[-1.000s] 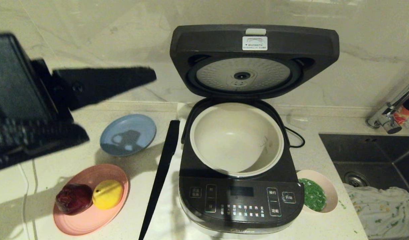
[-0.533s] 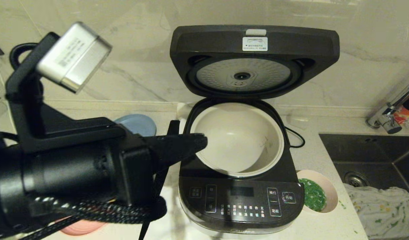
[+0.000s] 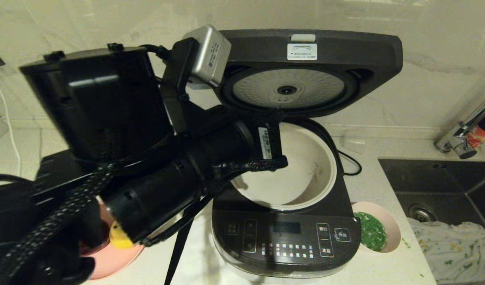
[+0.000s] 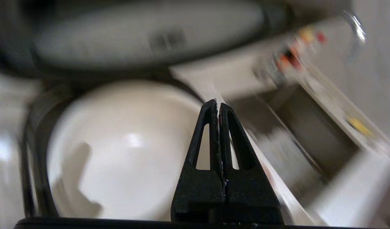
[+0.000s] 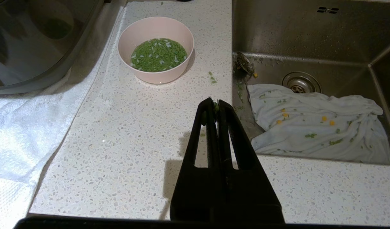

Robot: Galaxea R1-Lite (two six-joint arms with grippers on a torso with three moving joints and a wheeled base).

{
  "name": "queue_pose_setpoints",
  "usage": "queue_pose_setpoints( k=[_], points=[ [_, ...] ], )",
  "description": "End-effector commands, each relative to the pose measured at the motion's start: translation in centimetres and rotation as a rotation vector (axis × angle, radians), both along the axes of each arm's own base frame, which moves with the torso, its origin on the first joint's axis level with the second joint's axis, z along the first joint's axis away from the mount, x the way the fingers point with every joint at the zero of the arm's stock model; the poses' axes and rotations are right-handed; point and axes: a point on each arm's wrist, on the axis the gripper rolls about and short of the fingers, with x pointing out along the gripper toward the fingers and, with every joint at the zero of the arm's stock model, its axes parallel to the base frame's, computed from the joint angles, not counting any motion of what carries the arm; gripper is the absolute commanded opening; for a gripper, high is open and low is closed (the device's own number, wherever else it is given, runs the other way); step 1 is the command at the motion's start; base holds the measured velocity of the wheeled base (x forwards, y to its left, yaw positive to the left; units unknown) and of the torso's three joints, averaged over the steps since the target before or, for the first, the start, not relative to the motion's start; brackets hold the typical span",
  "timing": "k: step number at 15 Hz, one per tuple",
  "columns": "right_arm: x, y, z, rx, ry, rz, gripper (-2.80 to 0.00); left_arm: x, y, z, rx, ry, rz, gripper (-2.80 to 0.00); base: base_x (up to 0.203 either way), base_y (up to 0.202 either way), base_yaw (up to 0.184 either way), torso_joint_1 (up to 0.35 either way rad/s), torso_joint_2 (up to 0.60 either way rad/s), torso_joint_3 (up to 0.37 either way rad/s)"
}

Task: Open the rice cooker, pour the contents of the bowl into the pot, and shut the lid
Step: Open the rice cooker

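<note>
Since the earlier frame the left arm has swung in across the head view, from the bench's left side to a place over the rice cooker (image 3: 286, 229), and it now blocks the plates behind it. The left gripper (image 4: 218, 106) hangs above the pot (image 3: 305, 174) with its fingers pressed together and nothing between them. The right gripper (image 5: 215, 106) hovers over the speckled bench (image 5: 134, 143) beside the sink (image 5: 309, 38), fingers likewise together, empty except perhaps for a green fleck at the tips.

The lid (image 3: 305, 71) stands partly up, showing its dimpled silver disc, so opening isn't done yet and pushing it further back comes next. The bowl (image 5: 156, 47) sits on the bench just right of the cooker, apart from both grippers. It looks like light, rigid plastic with a smooth, thin, rounded rim. The contents (image 5: 158, 54), chopped green bits mixed with white ones, fill it about halfway, so it will likely spill if tilted early. A pinch across the rim on the near side seems the best hold; the glossy wall may slip when wet. The pot is cream, smooth and round, with a cream rim.
</note>
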Motion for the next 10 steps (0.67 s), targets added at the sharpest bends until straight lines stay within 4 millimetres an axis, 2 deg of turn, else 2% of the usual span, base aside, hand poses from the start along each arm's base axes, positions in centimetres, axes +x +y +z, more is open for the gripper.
queue_pose_setpoints(
  k=[1, 6, 10],
  points=[
    [0.0, 0.0, 0.0, 0.0, 0.003, 0.0, -2.8, 2.5, -1.7, -0.9, -0.005, -0.033, 0.058, -2.8, 0.0, 0.0, 0.0, 0.0, 0.0, 0.0],
    [0.0, 0.0, 0.0, 0.0, 0.003, 0.0, -2.8, 6.0, -2.5, 0.2, -0.039, -0.091, 0.144, -2.8, 0.0, 0.0, 0.0, 0.0, 0.0, 0.0],
    [0.0, 0.0, 0.0, 0.0, 0.003, 0.0, -2.8, 8.0, -3.8, 1.1, -0.056, -0.145, 0.165, -2.8, 0.0, 0.0, 0.0, 0.0, 0.0, 0.0]
  ],
)
